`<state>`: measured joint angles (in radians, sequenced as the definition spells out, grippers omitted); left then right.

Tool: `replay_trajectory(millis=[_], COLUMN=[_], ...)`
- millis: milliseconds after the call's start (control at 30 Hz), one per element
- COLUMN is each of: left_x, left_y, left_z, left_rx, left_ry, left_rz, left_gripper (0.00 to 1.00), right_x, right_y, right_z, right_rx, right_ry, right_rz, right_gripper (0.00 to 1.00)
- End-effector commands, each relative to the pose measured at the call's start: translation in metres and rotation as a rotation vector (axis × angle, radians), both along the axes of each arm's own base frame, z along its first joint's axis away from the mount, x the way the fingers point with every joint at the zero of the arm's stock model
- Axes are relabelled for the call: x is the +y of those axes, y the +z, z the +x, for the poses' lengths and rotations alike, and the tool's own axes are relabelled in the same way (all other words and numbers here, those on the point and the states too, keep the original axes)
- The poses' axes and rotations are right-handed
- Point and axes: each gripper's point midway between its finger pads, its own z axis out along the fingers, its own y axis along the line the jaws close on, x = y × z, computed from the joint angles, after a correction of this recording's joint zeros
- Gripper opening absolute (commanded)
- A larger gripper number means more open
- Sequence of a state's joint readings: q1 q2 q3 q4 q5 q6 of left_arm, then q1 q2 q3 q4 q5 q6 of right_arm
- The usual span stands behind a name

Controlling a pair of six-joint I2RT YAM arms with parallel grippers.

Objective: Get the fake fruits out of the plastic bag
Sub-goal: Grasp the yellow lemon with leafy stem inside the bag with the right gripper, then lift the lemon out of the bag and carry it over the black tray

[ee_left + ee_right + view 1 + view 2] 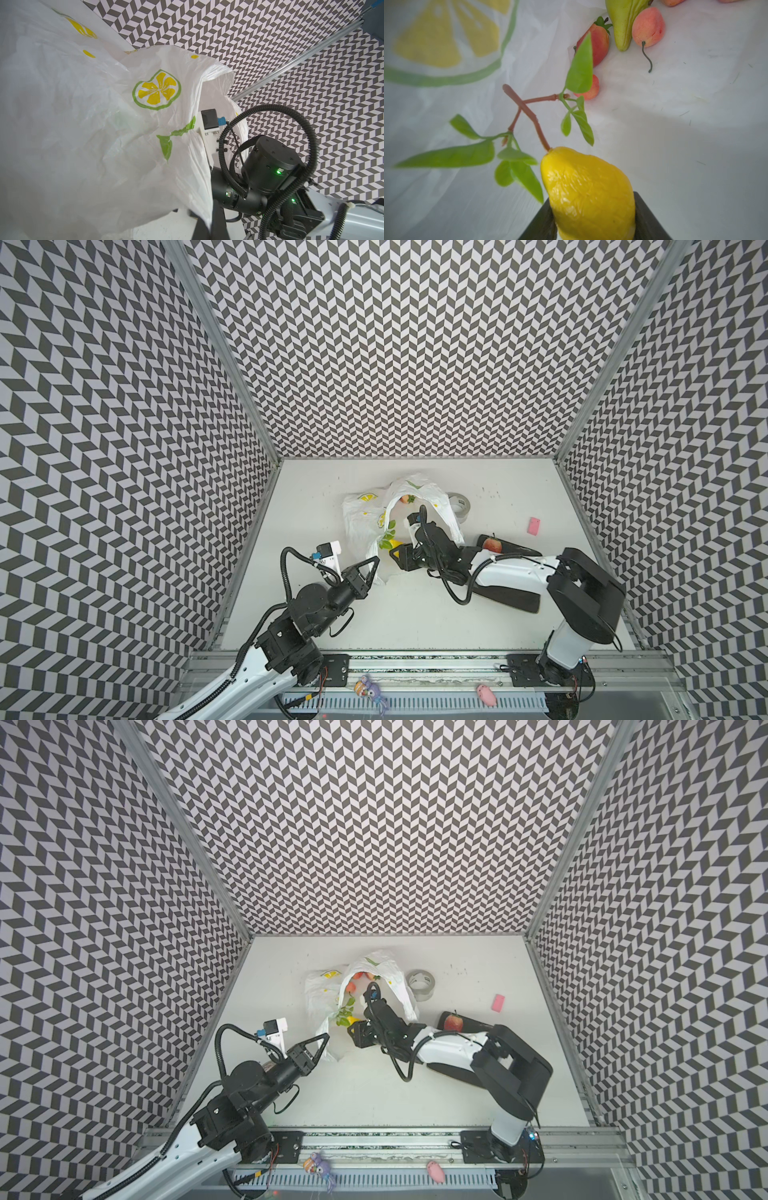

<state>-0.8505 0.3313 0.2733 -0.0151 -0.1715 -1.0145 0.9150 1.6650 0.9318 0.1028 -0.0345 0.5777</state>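
The white table (374,626) is lying bare across its near half, from the two arm bases up to the front rail, and again along the far wall and the right edge. The bag (361,526) is sitting left of centre toward the back, clear of every table edge, with its mouth arching up and facing the right arm. In the left wrist view the bag (83,124) is filling most of the frame. The left gripper (375,561) is pinching the bag's near lower edge, jaws closed. The right gripper (395,552) is working at the mouth and clamping the yellow lemon, whose leafy twig is pointing deeper into the bag. The tape roll (459,504) is lying just behind the bag's right side. An apple (492,544) is resting outside the bag on a dark slab (519,551) beside the right forearm. More fruits (405,499) are lying loose under the arch: a green fruit (620,25), a strawberry (600,43) and a peach-like piece (648,27), close together. A pink block (534,526) is lying alone near the right edge.
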Motion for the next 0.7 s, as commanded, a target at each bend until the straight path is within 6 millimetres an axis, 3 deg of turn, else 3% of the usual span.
replay_trajectory(millis=[0, 367, 667], left_x=[0.001, 0.002, 0.002], left_y=[0.005, 0.01, 0.01], left_z=[0.003, 0.003, 0.002], left_rx=[-0.021, -0.033, -0.032], left_ry=[0.02, 0.021, 0.02], left_rz=[-0.011, -0.014, -0.013], left_gripper=[0.0, 0.0, 0.0], right_x=[-0.01, -0.083, -0.163], right_y=[0.027, 0.035, 0.077], right_z=[-0.014, -0.076, -0.095], right_rx=[-0.052, -0.005, -0.038], right_ry=[0.027, 0.036, -0.18], right_rz=[0.029, -0.069, -0.044], right_gripper=[0.5, 0.5, 0.51])
